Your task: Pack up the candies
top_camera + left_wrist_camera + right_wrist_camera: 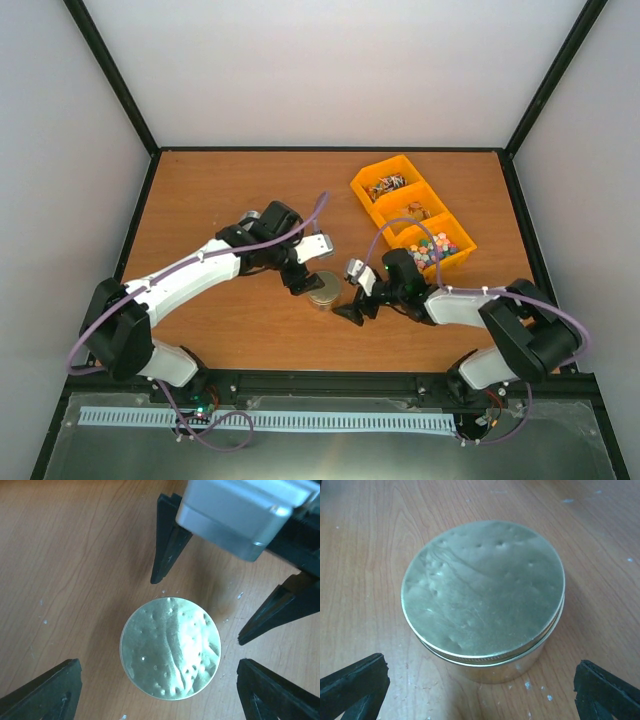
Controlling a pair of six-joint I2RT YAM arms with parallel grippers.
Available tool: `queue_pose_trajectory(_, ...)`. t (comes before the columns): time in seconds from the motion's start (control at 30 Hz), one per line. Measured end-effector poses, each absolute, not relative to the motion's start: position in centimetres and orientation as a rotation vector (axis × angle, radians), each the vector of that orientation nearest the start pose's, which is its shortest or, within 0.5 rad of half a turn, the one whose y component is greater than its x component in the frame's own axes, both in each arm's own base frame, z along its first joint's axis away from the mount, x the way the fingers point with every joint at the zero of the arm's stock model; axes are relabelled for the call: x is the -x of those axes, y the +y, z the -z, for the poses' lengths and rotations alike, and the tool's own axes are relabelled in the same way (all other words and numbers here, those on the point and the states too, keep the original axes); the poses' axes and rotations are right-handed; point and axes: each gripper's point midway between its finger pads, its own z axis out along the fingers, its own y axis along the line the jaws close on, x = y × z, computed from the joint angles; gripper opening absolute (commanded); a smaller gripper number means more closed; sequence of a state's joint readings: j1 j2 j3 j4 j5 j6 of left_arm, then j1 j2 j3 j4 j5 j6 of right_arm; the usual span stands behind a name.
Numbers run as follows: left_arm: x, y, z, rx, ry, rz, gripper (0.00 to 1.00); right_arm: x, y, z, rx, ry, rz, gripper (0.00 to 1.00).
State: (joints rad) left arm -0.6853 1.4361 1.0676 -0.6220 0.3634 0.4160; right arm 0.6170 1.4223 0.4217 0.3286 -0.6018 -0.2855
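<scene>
A round silver tin (323, 290) stands on the wooden table with its dented lid on. It shows near the middle of the left wrist view (170, 647) and the right wrist view (482, 595). My left gripper (300, 280) hovers over it, open and empty (159, 669). My right gripper (352, 313) is open and empty just right of the tin, facing its side (480, 680). Small brownish candies (415, 211) lie in the middle compartment of a yellow bin (363, 190). No candies show in either wrist view.
The yellow bin sits at the back right with three compartments. The far one holds mixed wrapped pieces (385, 184), the near one many-coloured pieces (435, 248). My right gripper's fingers (167, 540) and silver camera housing (240, 515) show in the left wrist view.
</scene>
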Motion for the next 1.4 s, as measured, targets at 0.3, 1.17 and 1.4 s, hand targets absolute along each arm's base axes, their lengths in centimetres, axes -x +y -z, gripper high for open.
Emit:
queue_pose_trajectory(0.3,-23.0,-26.8,-13.9,-1.485,2.080,0.563,0.77,-21.3,28.9,-4.3,1.324,1.788,-0.827,1.00)
queue_pose_trajectory(1.17,-21.2,-26.5,-11.6,-1.619,1.933,0.450,0.94,-22.5,31.9,-3.0,1.247,1.665,-0.852,0.86)
queue_pose_trajectory(1.4,-22.1,-27.0,-9.4,-1.634,1.973,0.413,0.91,-22.7,32.2,-3.0,1.224,1.656,-0.852,0.78)
